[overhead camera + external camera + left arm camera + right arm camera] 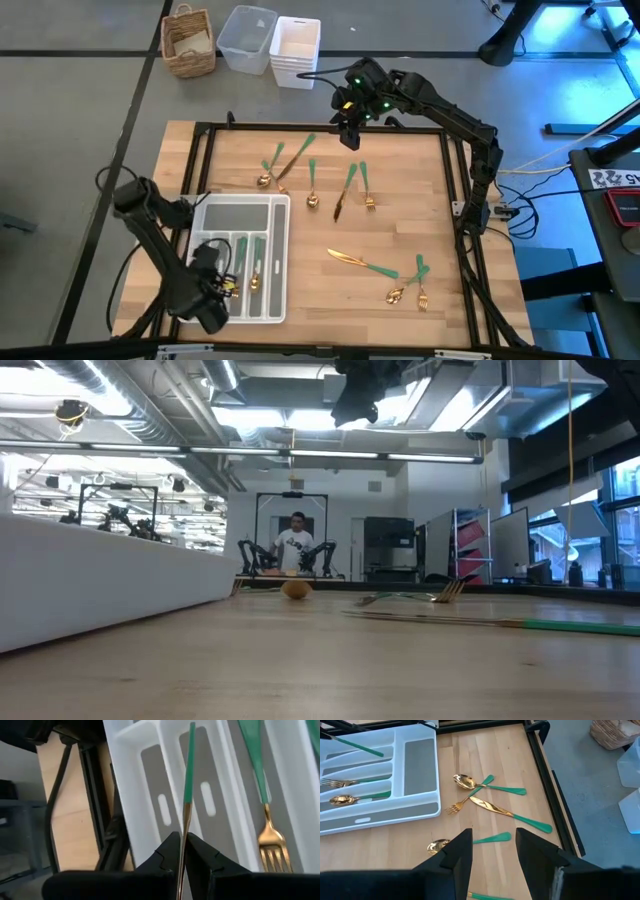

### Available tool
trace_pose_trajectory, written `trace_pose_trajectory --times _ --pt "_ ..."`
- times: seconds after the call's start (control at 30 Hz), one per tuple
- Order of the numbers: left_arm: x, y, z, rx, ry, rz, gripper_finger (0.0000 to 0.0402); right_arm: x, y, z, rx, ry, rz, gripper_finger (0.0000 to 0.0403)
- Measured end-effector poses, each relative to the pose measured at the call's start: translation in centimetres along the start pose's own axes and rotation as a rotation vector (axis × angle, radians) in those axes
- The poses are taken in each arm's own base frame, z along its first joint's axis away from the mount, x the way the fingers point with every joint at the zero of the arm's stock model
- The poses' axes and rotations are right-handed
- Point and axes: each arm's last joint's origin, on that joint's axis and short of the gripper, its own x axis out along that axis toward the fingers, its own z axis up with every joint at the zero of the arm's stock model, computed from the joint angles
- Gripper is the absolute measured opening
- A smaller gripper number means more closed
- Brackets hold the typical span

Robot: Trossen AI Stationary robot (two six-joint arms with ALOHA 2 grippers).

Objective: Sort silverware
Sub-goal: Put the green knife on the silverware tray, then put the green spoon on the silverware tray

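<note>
The white tray (228,214) stands at the table's near left. My left gripper (182,851) hangs over its near end, shut on a piece of silverware (189,775) with a green handle and a gold neck. In the tray lie a gold fork (272,845) and a spoon (342,799). More silverware lies loose on the wood: a cluster (312,178) mid-table and a knife (352,261) with other pieces at the near right. My right gripper (492,851) hovers open, high over the far side, touching nothing. My left gripper pinches the piece's gold neck (183,827), just below the green handle, between its two fingers. The fingers slant steeply down from the near left. The handle points away from them, over the tray's long compartments, clear of the tray. My own fingers hide the head.
A black frame (452,150) borders the wooden table. Beyond the far edge stand a wicker basket (190,42) and white bins (270,45). In the low view the tray's wall (100,590) fills the left. A person (296,540) stands far off in the room.
</note>
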Motion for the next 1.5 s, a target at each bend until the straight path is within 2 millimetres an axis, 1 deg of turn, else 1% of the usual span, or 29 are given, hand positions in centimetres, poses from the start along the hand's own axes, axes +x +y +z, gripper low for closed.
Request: trace_pose_trajectory --times 0.17,0.3,0.47,0.6,0.8,0.9,1.0,1.2,1.27,1.33,1.43,1.5 --pt "2.1 -2.4 -0.7 -0.019 -0.052 0.090 0.0020 0.0 0.0 0.0 0.000 0.000 0.000 0.0153" --pt "3.9 -4.1 -1.6 0.004 -0.067 0.132 0.0024 0.0 0.0 0.0 0.000 0.000 0.000 0.0153" --pt "5.8 -5.9 -3.1 0.004 -0.026 0.110 0.0019 0.0 0.0 0.0 0.000 0.000 0.000 0.0153" --pt "6.7 -6.8 -4.1 0.039 -0.010 0.072 0.0032 0.0 0.0 0.0 0.000 0.000 0.001 0.0153" --pt "6.8 -6.9 -4.1 0.087 0.005 0.065 0.0083 0.0 0.0 -0.1 0.006 0.008 0.003 0.0153" --pt "6.3 -6.8 -3.9 0.071 0.021 0.042 0.0105 0.0 0.0 -0.1 0.035 0.008 0.003 0.0153" --pt "5.2 -6.2 -3.4 0.056 0.007 0.022 0.0113 0.0 0.0 -0.1 0.083 0.008 0.001 0.0153" --pt "1.5 -3.1 -1.6 0.002 -0.071 -0.044 0.0115 0.0 0.0 -0.1 0.088 0.008 -0.001 0.0153" --pt "0.0 -1.9 -0.9 0.002 -0.066 -0.094 0.0115 0.0 0.0 -0.1 0.070 0.008 -0.001 0.0153" --pt "-1.1 -0.9 -0.2 0.002 -0.067 -0.168 0.0115 -0.1 -0.1 -0.1 0.086 0.013 -0.034 0.0153" --pt "-2.8 0.4 1.2 -0.018 -0.087 -0.322 0.0115 -0.9 -0.6 -0.4 0.265 0.025 -0.149 0.0153" --pt "-3.8 1.2 2.3 -0.045 -0.131 -0.426 0.0115 -1.5 -1.7 -0.9 0.376 0.043 -0.235 0.0153"
